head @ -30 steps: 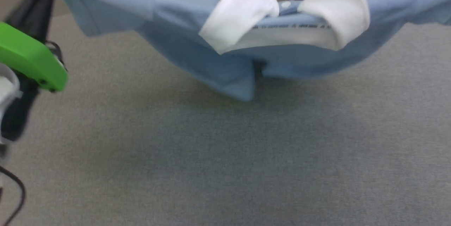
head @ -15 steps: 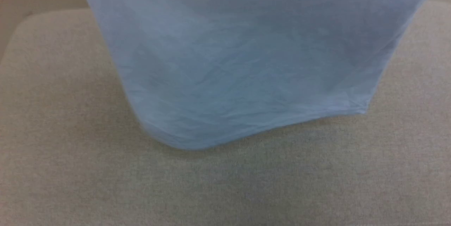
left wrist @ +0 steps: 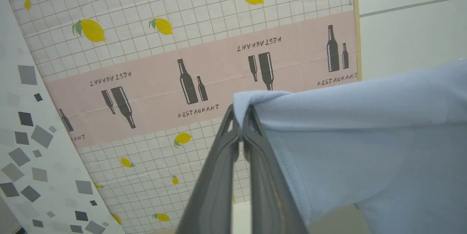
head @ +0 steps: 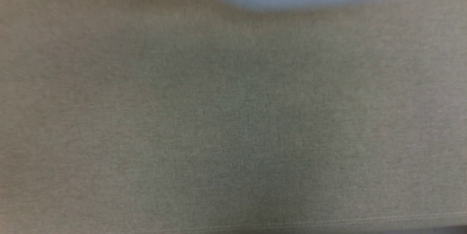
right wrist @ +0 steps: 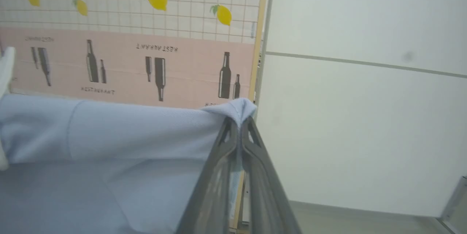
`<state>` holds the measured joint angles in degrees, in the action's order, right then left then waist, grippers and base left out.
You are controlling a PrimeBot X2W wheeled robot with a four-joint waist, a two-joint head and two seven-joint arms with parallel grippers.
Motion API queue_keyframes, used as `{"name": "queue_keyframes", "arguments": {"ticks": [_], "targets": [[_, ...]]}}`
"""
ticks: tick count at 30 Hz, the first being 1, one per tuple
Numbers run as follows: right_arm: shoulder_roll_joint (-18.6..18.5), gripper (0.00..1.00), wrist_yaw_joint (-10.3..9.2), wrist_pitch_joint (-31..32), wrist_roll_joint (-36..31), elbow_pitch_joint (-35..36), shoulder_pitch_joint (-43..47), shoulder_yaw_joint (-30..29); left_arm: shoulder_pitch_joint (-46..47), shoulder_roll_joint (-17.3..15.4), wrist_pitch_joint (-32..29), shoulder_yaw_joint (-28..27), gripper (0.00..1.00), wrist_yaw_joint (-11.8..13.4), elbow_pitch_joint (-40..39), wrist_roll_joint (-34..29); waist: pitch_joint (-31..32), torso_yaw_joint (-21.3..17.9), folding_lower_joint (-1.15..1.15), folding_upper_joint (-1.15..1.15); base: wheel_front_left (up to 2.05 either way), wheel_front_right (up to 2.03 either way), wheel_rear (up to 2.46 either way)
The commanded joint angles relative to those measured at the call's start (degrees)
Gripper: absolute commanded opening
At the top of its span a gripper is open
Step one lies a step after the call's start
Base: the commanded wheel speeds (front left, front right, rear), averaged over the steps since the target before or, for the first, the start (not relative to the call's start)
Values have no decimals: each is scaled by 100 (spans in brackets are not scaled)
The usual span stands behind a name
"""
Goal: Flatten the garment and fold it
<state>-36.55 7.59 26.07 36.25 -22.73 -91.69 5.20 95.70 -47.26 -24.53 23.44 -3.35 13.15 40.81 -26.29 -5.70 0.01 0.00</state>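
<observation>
So, the shirt (left wrist: pixel 365 135) is being held up in the air by both arms and hasn't been laid down yet. In the left wrist view, the left gripper (left wrist: pixel 240 121) is seen pinched tight on a little peak of blue cloth, with nothing but fabric between its fingers. Same story on the other side: the right gripper (right wrist: pixel 239 121) is clamped on its own corner of cloth. A bit of white collar (right wrist: pixel 5 70) can be made out at the far edge of that view, so the shoulder area is probably what's gripped at each end. The cloth is stretched fairly straight between the two pinches, and the rest is left to hang.

In the head view, the blurry bottom edge of the shirt is caught at the top, over the grey-beige cloth-covered tabletop (head: pixel 233 117). Whether the hem is touching it can't be told through the blur. Behind it all, a screen (left wrist: pixel 182 62) printed with lemons and bottles and a plain white wall (right wrist: pixel 365 117) can be seen.

Why it's held like this, at a guess: gravity is being used to pull the creases out, so the shirt can be lowered flat onto the tabletop. Flattening isn't finished and folding isn't started. Care will be needed so the hem gets laid down first without bunching.
</observation>
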Motion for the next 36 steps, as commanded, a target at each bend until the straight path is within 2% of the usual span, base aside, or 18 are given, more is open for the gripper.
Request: {"name": "queue_keyframes", "arguments": {"ticks": [1,9,13,17,21,27,36], "targets": [[5,0,-10,-225,-67,-275,-324,77,427,118,118,69,0,-80,344,-182,-940,-78,-1,0,0,0,0],[221,0,-10,-1316,-219,-1596,-1616,479,2100,666,947,414,0,-343,2055,-679,-1470,-49,-1,0,0,0,0],[322,0,-10,-1644,-181,-2019,-1935,709,2475,822,1297,604,0,-390,2577,-748,-1640,-11,-1,0,0,0,0],[401,0,-10,-1811,-19,-2286,-1892,1020,2437,929,1506,827,0,-408,2961,-664,-1720,31,-1,0,0,0,0],[411,0,-10,-1949,152,-2383,-1472,1370,1983,976,1711,1075,0,-412,3128,-460,-1679,74,-1,0,0,0,0],[456,0,-10,-2043,519,-2486,-327,1759,623,973,1980,1125,0,-404,3306,-30,-1339,137,-1,0,0,0,0],[164,0,-10,-1988,868,-2309,1536,2200,-1849,806,2025,1389,0,-114,2685,284,-641,227,-1,0,0,0,0]]}}
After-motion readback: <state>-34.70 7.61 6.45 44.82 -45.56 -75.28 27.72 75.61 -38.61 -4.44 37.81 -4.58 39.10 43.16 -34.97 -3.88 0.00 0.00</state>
